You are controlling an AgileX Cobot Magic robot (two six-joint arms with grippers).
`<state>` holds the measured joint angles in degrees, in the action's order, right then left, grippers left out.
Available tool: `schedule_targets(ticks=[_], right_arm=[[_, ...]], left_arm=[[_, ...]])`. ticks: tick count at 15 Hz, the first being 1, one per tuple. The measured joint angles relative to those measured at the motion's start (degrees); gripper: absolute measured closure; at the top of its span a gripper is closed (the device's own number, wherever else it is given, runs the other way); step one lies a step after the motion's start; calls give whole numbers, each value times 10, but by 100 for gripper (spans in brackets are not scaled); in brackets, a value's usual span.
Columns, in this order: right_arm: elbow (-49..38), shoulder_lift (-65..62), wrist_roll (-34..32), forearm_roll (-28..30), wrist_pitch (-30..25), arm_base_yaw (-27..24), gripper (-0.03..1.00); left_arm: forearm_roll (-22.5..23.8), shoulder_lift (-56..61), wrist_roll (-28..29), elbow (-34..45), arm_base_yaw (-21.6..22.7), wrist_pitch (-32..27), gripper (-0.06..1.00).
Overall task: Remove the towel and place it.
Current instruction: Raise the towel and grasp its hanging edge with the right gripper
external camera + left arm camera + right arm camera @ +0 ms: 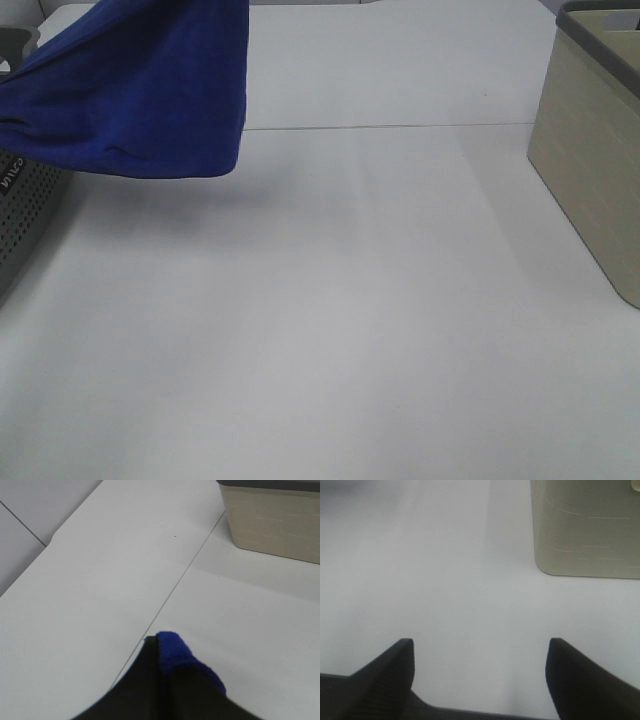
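Left fingers (147,685) clamp the towel (140,90), holding it high by the grey basket (25,215) so it hangs free to carry; right fingers (395,667) spread wide, empty, above the surface (350,330).

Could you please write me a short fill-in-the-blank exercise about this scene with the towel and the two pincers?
1. The left pincer is shut on a corner of the ____ towel.
2. The right pincer stands ____ and holds nothing.
3. In the exterior high view, the beige basket stands at the ____ edge.

Missing words: blue; open; right.
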<state>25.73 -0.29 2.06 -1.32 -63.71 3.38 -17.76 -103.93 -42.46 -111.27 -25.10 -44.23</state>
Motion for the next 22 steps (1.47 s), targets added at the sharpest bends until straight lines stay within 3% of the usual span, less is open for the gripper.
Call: schedule_targets(ticks=[7, 9, 13, 16, 17, 18, 19, 21, 22], right_arm=[[1, 3, -1, -2, 0, 0, 24], [7, 52, 5, -34, 16, 0, 24], [13, 215, 114, -189, 175, 0, 14], [13, 321, 257, -294, 260, 0, 13], [13, 363, 331, -367, 292, 0, 13], [13, 409, 442, -458, 317, 0, 13], [13, 495, 660, -650, 327, 0, 13], [13, 583, 887, -855, 288, 0, 13], [13, 608, 937, -900, 269, 0, 13]], left_arm=[[2, 0, 0, 0, -50, 0, 94], [2, 0, 0, 0, -64, 2, 94], [1, 0, 0, 0, -66, -1, 94], [1, 0, 0, 0, -66, -7, 94], [1, 0, 0, 0, -66, -10, 94], [1, 0, 0, 0, -66, -11, 94], [1, 0, 1, 0, -66, -11, 94], [1, 0, 1, 0, -66, -11, 94], [1, 0, 1, 0, -66, -11, 94]])
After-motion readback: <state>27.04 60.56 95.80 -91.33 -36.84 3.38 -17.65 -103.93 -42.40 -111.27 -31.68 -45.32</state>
